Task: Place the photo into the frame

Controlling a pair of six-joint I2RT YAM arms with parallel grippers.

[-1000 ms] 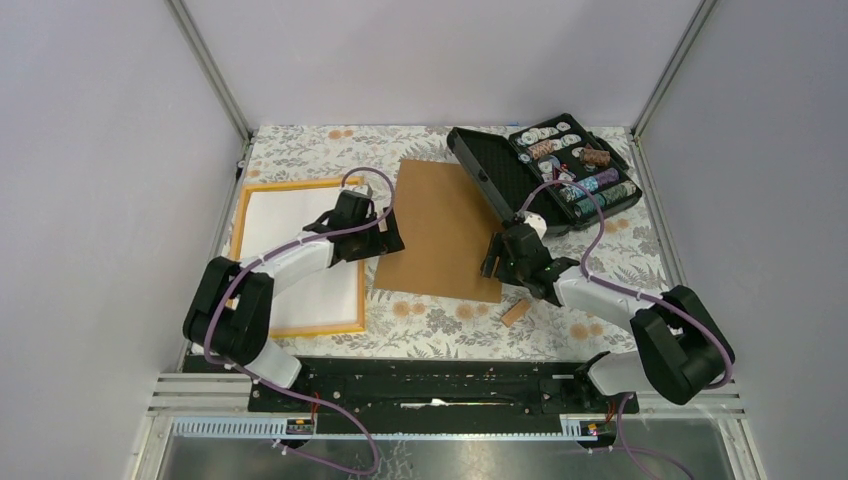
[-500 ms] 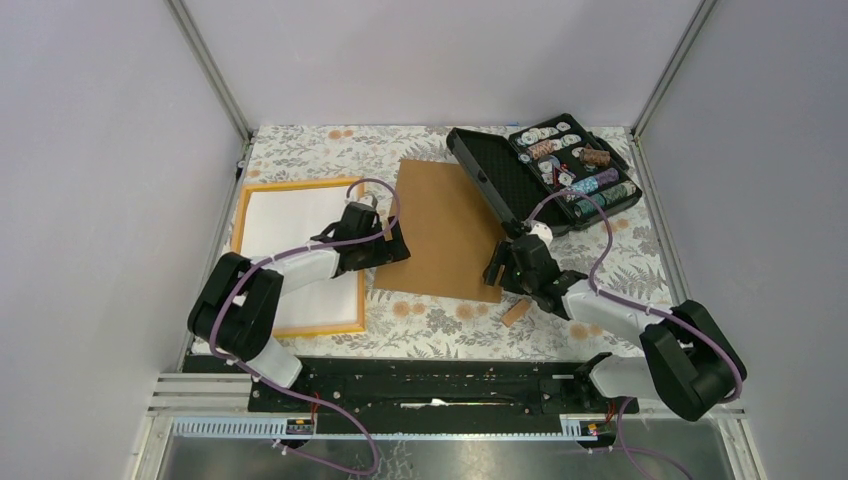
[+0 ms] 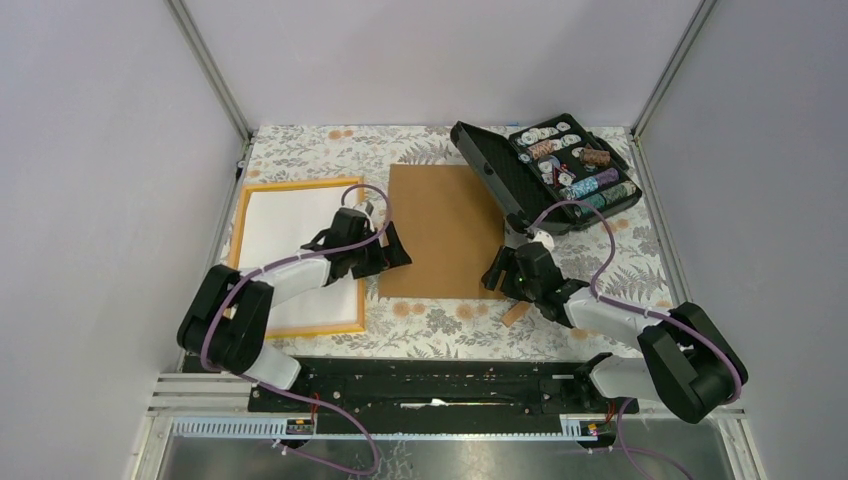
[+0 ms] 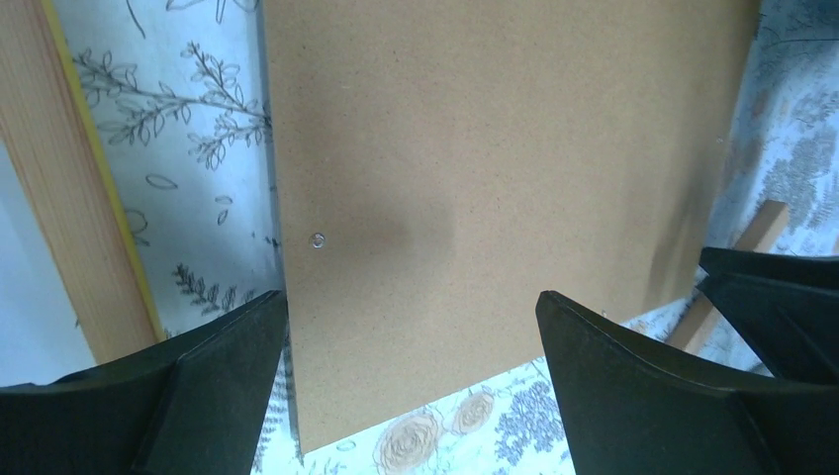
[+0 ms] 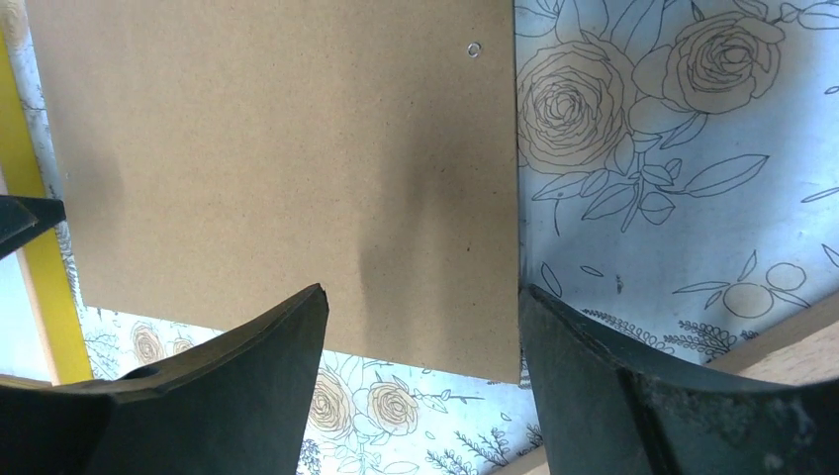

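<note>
The rectangular paper photo (image 3: 285, 222), plain white side up, lies inside the thin orange-yellow frame (image 3: 300, 184) at the left. Both pincers stand apart, gripping nothing: left gripper (image 3: 396, 250) and right gripper (image 3: 495, 272) flank the flat brown backing board's (image 3: 445, 225) near corners.

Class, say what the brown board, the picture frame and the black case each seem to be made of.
The board: likely pressed fibreboard, matt; fine even speckle, no grain. The frame: apparently wood, yellow-painted face; straight grain on its bare side. The case: probably moulded hard plastic; textured black lid.
</note>
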